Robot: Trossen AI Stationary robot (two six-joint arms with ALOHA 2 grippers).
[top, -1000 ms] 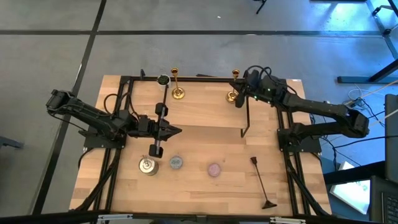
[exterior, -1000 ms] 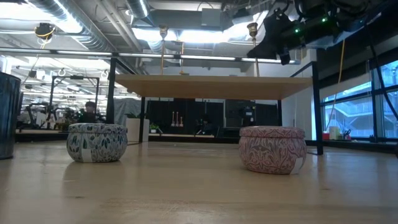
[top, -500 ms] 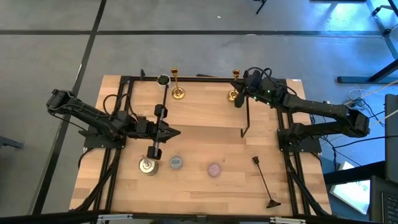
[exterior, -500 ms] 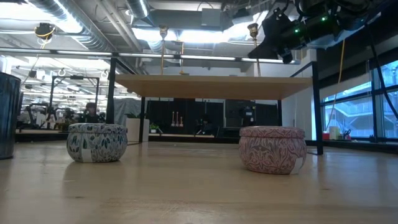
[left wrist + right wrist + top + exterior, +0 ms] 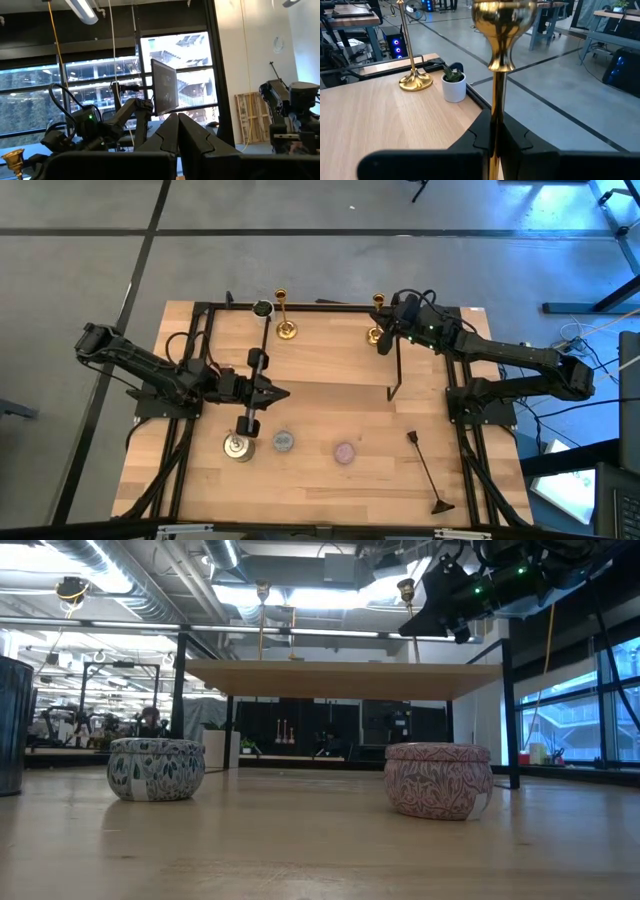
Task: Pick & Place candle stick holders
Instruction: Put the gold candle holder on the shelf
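Nearest you along the front edge of the pale wooden worktop (image 5: 320, 395) sit the squat silver tin (image 5: 238, 446), the blue-grey round candle (image 5: 283, 441) and the pink round candle (image 5: 345, 452), none of them shifted over the last second. At mid-table near the left edge your left gripper (image 5: 282, 391) waits, clenched on nothing. At the far edge by the right corner, your right gripper (image 5: 385, 340) stays clamped on the stem of one slim gold candlestick holder (image 5: 496, 75) with barely any motion, so judge that holder set down and ready to release; its twin gold candlestick holder (image 5: 285, 320) stands upright beside the small white plant pot (image 5: 262, 308)
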